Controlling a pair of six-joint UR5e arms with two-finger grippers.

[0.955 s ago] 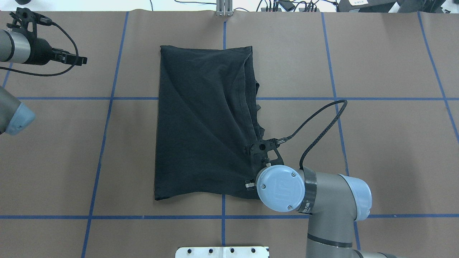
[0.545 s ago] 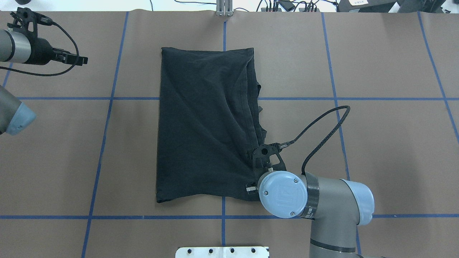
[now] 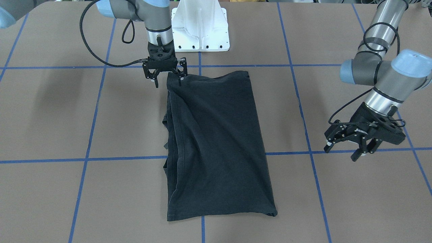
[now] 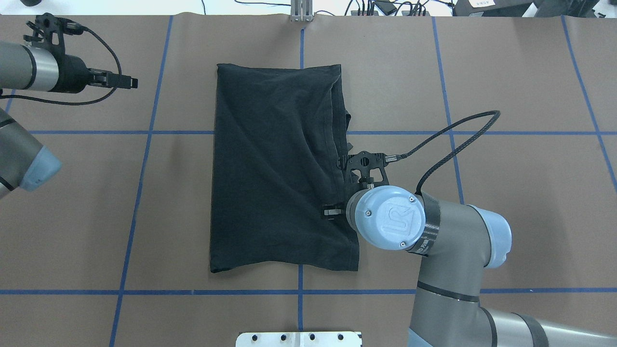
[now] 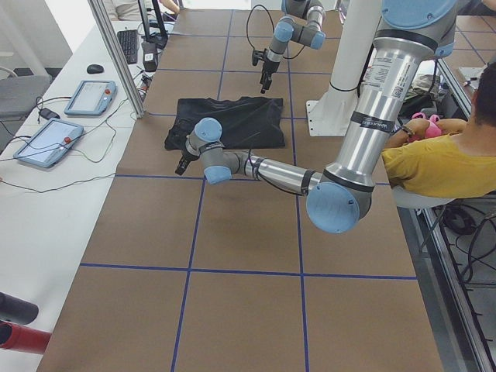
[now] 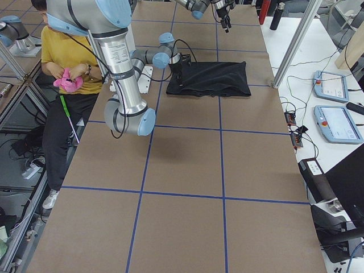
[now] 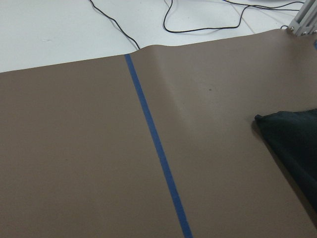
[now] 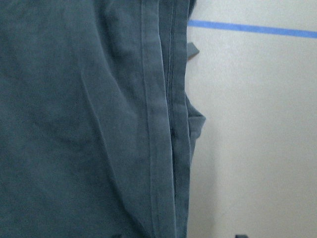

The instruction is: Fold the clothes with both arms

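T-shirt [image 4: 274,168] lies folded beneath the down-pointing right arm [image 4: 446,255], jaws parted.

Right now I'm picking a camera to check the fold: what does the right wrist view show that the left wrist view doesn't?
Only the right wrist view shows the T-shirt close up, its hemmed edges stacked. Only the left wrist view shows black cables on a white surface beyond the table cover. Both show the T-shirt, the brown table cover and blue tape.
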